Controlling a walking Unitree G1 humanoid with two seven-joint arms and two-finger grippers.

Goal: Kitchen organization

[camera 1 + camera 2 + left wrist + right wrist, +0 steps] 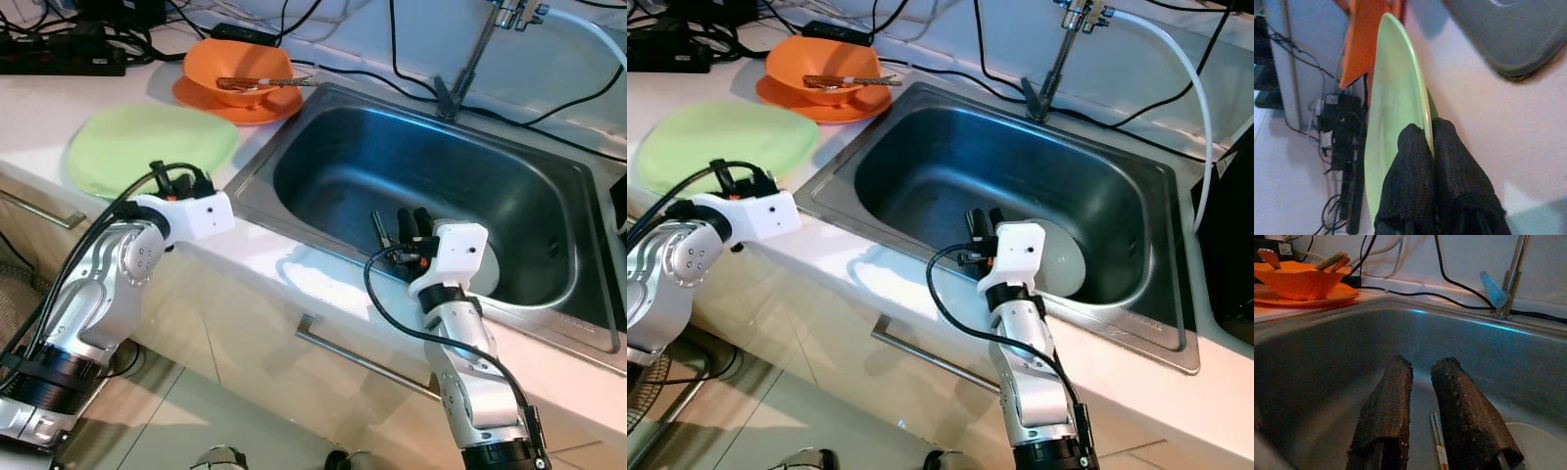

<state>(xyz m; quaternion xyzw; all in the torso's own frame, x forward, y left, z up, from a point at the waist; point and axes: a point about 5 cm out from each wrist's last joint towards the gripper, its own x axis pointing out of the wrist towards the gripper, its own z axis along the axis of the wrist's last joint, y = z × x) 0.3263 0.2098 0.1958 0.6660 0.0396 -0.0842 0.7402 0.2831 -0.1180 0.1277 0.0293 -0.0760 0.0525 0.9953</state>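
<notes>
While the left gripper (1422, 142) sits at the near edge of the green plate (147, 147), its fingers (1410, 176) are pinched tight on the plate's rim, one on each face. Plate lies flat on the white worktop (39, 108), left of the sink (421, 186), w/ the left arm reaching over the worktop's front edge.

Right gripper (1420, 382) is down inside the sink, near its front wall; fingers (1388, 401) narrowly apart, holding nothing. Betw. them, on the sink floor, lie chopsticks (1437, 440). Just right of that gripper a pale plate (1063, 264) rests on the sink bottom, partly hidden behind the white wrist housing.

Far left on the worktop: orange bowl (238, 70) on an orange plate (235, 106), w/ utensils (265, 83) laid across the bowl; can't tell exactly what kind. Bowl & orange plate are just beyond the green plate, near the sink's far-left corner.

Tap (480, 49) rises behind the sink's far rim. Black cables (392, 69) trail along the back of the worktop. Cabinet handle (362, 357) shows below the worktop front.
</notes>
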